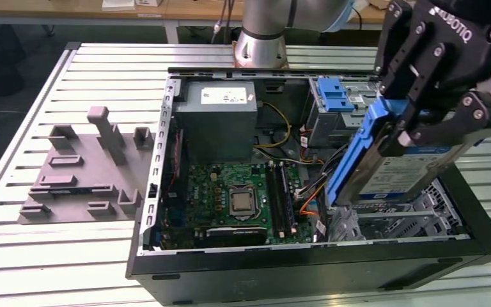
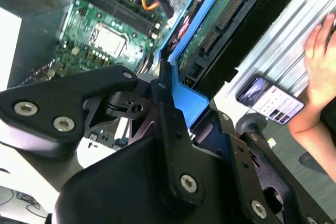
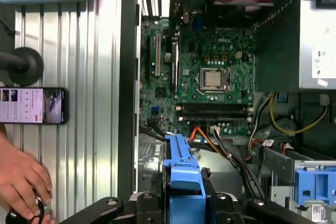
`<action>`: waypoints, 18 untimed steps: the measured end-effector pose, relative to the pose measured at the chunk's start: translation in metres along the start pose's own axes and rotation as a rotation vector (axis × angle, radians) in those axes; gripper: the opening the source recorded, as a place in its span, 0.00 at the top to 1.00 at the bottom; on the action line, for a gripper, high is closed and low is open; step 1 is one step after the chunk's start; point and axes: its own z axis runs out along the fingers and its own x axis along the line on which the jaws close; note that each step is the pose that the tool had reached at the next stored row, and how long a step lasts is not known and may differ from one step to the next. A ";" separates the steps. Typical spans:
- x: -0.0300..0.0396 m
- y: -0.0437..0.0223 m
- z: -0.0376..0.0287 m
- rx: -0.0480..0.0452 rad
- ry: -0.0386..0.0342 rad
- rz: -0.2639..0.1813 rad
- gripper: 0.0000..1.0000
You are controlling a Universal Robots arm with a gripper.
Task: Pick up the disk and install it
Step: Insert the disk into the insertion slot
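Fingers [image 1: 396, 142] of the gripper [image 1: 424, 135] are pinched on the disk [image 1: 396, 177], closed against its two broad faces near the upper end. They clamp both the silver drive and the blue plastic carrier [image 1: 352, 160] that frames it. In both wrist views the carrier's blue edge [image 3: 181, 169] sits directly between the black finger links, with no gap visible on either side.

We judge the pick-up complete: the disk is clear of the worktop [image 1: 58, 256] and hangs on edge, tilted, above the open computer case [image 1: 314, 272]. In the exterior view it is at that view's right side of the case. Its lower end is close over the silver drive cage [image 1: 429, 220] and beside the motherboard [image 1: 237, 198]. We judge the installation not yet done, since the disk rests in no bay and the gripper carries all of its weight. Whether its lower corner touches the cage, we cannot tell.

The grey power-supply box [image 1: 220, 121] and a blue ridged latch [image 1: 335, 96] lie at the far end of the case, apart from the disk. A grey fixture plate [image 1: 84, 173] lies on the worktop outside the case. In the first wrist view a person's hand [image 3: 21, 182] rests on the worktop near a phone [image 3: 34, 106], well apart from the gripper.
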 end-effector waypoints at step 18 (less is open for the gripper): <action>-0.0022 -0.0382 0.0201 0.0000 -0.0001 0.000 0.63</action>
